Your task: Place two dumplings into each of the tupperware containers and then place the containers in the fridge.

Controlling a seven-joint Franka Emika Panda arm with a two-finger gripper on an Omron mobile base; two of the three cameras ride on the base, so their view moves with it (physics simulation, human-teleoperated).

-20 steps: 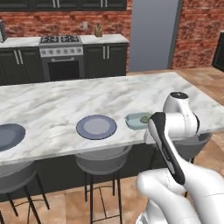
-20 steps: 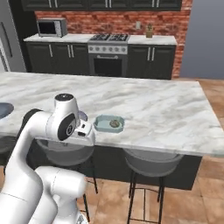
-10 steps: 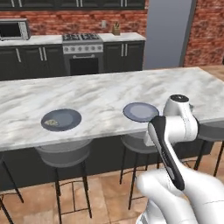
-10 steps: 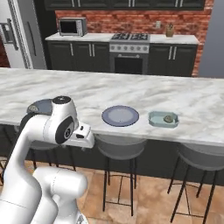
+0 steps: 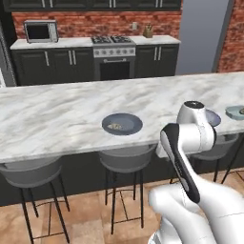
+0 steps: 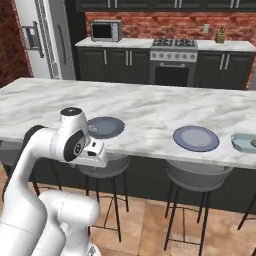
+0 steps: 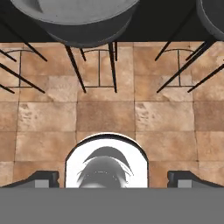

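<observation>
A long white-and-grey marble island counter [image 5: 57, 114] is seen across a rendered kitchen, with grey bar stools [image 5: 126, 159] tucked beneath its near edge. On the counter, a round dark blue-grey plate [image 5: 122, 124] is set, and small pale beige dumplings [image 5: 115, 126] are seen lying on it. A second round lavender-blue plate [image 6: 196, 138] is placed well apart from the first, and beside it, at the edge of both base views, a shallow pale teal clear-plastic tupperware container [image 6: 246, 142] is shown with something small and pale inside; what it is cannot be told. A tall white-grey fridge with a dark vertical handle [image 6: 42, 40] is seen at the far left of the right base view, next to dark cabinets, a microwave [image 6: 106, 30] and a steel stove [image 6: 172, 57]. The two-finger gripper [image 7: 112, 177] is pointed down at the brown tiled floor [image 7: 109, 116] by the stools, its dark fingertips [image 7: 43, 178] spread wide with nothing between them.
</observation>
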